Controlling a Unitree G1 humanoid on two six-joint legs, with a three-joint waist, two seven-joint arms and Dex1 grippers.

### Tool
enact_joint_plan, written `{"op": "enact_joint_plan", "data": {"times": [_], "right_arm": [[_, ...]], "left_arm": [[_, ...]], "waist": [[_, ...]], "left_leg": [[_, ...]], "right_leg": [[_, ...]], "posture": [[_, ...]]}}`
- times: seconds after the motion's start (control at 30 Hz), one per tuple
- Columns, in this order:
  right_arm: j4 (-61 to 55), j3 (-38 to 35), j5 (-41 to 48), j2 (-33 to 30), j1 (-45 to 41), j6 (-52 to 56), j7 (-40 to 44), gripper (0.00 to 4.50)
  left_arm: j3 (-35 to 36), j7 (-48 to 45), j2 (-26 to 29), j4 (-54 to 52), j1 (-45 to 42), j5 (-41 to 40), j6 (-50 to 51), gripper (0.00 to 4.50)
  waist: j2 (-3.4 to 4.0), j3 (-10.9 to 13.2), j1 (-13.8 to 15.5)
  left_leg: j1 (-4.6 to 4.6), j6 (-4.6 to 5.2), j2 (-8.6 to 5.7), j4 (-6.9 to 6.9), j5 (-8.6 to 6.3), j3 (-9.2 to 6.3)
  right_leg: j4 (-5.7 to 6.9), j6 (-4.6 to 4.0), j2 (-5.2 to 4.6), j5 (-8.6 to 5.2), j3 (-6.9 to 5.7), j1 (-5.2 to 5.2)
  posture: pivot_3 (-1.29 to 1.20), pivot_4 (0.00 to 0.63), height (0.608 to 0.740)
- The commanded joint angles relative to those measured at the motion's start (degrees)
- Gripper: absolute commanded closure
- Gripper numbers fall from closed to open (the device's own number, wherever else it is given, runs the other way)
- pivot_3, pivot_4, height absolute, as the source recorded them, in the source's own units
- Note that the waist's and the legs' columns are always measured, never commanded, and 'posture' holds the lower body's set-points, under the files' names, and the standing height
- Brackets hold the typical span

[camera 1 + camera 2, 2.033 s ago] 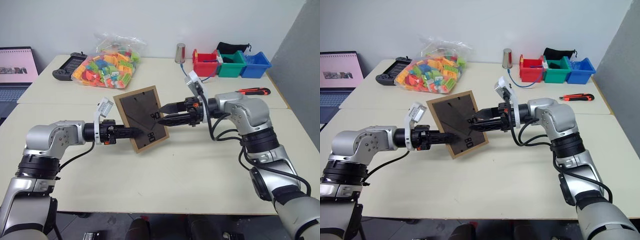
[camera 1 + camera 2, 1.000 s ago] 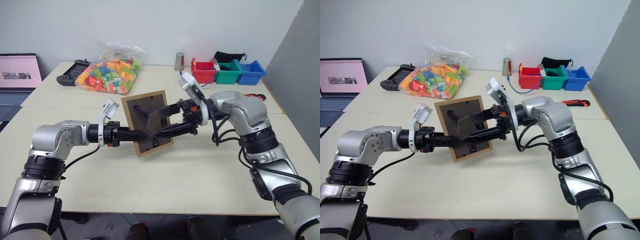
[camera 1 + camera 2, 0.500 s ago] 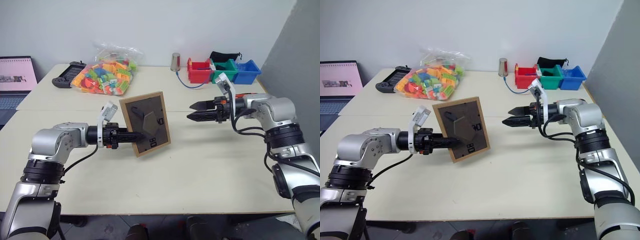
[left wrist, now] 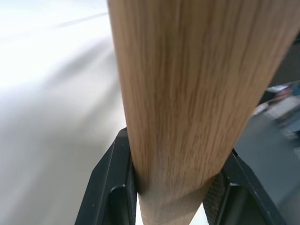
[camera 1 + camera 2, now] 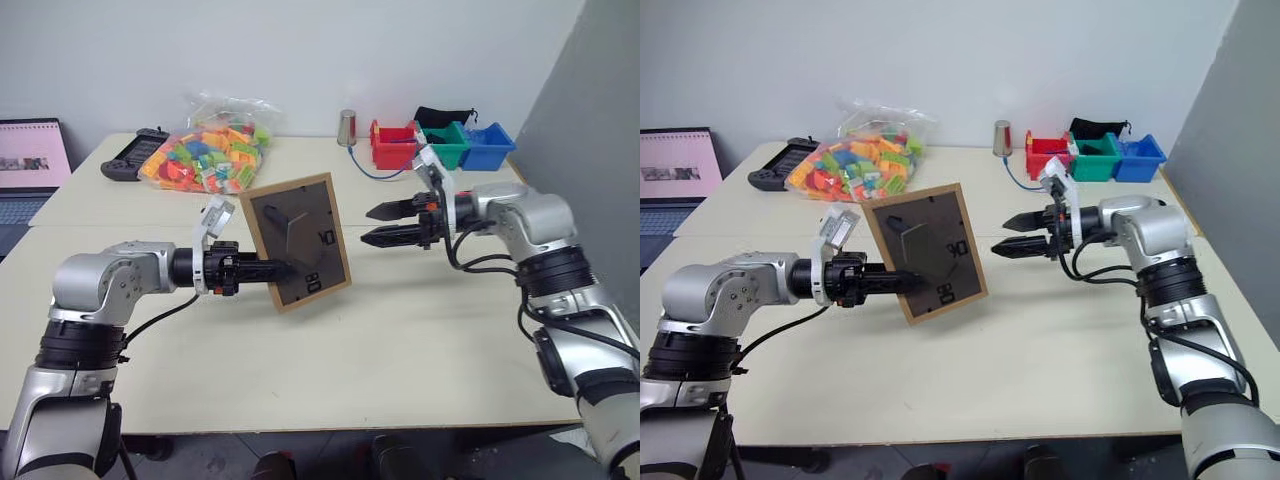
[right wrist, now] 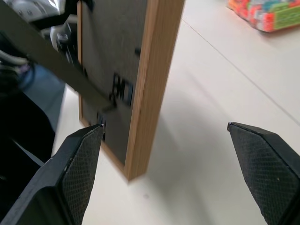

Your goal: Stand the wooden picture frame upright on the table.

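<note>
Since a second ago your right gripper (image 5: 372, 224) has pulled out from behind the frame (image 5: 296, 240) and is now sitting apart from it, right of centre, while the stand (image 5: 287, 226) is now swung out from the back panel.

Going from the left of the picture: your left gripper (image 5: 268, 268) is clamping the frame's lower left edge, fingers (image 4: 108, 187) pressing on both sides of the wood, likely to steady it while the stand was being worked. The frame is sitting at picture centre, tilted, dark back toward you, its lower corner held well above the table (image 5: 400, 340). To its right, your right gripper is hanging wide open and empty, pointing at the frame, probably waiting to assist in setting it down.
</note>
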Motion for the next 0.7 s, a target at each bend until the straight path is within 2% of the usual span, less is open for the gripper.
{"op": "enact_joint_plan", "data": {"times": [0.03,0.07,0.13,0.23,0.3,0.37,0.53,0.7], "right_arm": [[4.12,2.22,-16.44,-1.04,1.21,-45.54,-10.72,0.03],[6.30,3.63,-20.42,-2.31,2.30,-58.46,-11.31,0.03],[11.45,1.46,-20.88,-2.80,3.20,-69.54,-12.78,0.03],[19.70,1.04,-28.31,-5.50,3.81,-97.05,-21.27,0.03],[23.27,0.89,-38.61,-7.06,3.49,-110.51,-31.76,0.03],[25.32,-0.18,-48.75,-7.21,2.47,-119.21,-41.60,0.03],[21.96,-1.19,-71.48,-5.13,0.28,-127.30,-64.47,0.03],[17.91,7.69,-91.23,-4.45,-2.79,-122.48,-90.36,0.03]], "left_arm": [[7.13,4.83,-1.23,-1.16,-1.42,-8.34,11.57,3.13],[7.97,5.74,-1.37,-1.49,-0.84,-9.42,13.59,3.13],[10.45,8.24,-2.26,-1.30,-0.32,-11.78,18.14,3.13],[13.64,11.68,-3.69,-0.90,-0.12,-14.28,23.17,3.13],[15.62,14.23,-5.01,-0.06,-0.54,-16.27,26.14,3.13],[15.91,17.13,-5.35,1.35,-0.96,-20.06,27.07,3.13],[13.39,23.36,-4.28,3.55,-1.12,-30.12,27.10,3.13],[10.49,29.67,-3.72,4.81,-0.64,-39.51,27.10,3.13]], "waist": [[-0.02,-0.04,-0.37],[-0.05,-0.06,-0.38],[-0.23,-0.18,-0.21],[-0.28,-0.21,-0.45],[-0.27,-0.22,-0.63],[-0.28,-0.25,-0.79],[-0.29,-0.30,-1.64],[-0.30,-0.50,-1.68]], "left_leg": [[0.00,0.01,0.00,0.08,0.00,-0.06],[-0.04,0.02,-0.01,0.16,-0.01,-0.09],[-0.11,0.01,-0.02,0.17,-0.02,-0.15],[-0.15,-0.03,-0.04,0.21,0.00,-0.13],[-0.15,-0.04,-0.05,0.27,0.00,-0.14],[-0.13,-0.05,-0.04,0.28,0.01,-0.16],[0.16,-0.06,-0.04,0.23,0.02,-0.25],[0.26,-0.07,-0.11,0.23,0.02,-0.38]], "right_leg": [[0.02,0.00,0.00,0.00,-0.04,0.04],[0.01,0.01,0.00,0.00,-0.07,0.06],[-0.02,0.01,-0.02,0.00,-0.14,0.08],[-0.09,0.02,-0.11,0.00,-0.21,0.15],[-0.04,0.01,-0.15,0.00,-0.22,0.15],[0.00,0.01,-0.15,0.00,-0.22,0.15],[0.12,0.01,-0.02,0.00,0.00,0.17],[0.20,0.00,-0.01,0.00,0.05,0.22]], "posture": [[0.00,0.000,0.740],[0.00,0.000,0.740],[0.00,0.000,0.740],[0.00,0.000,0.740],[0.00,0.000,0.740],[0.00,0.000,0.740],[0.00,0.000,0.740],[0.00,0.000,0.740]]}}
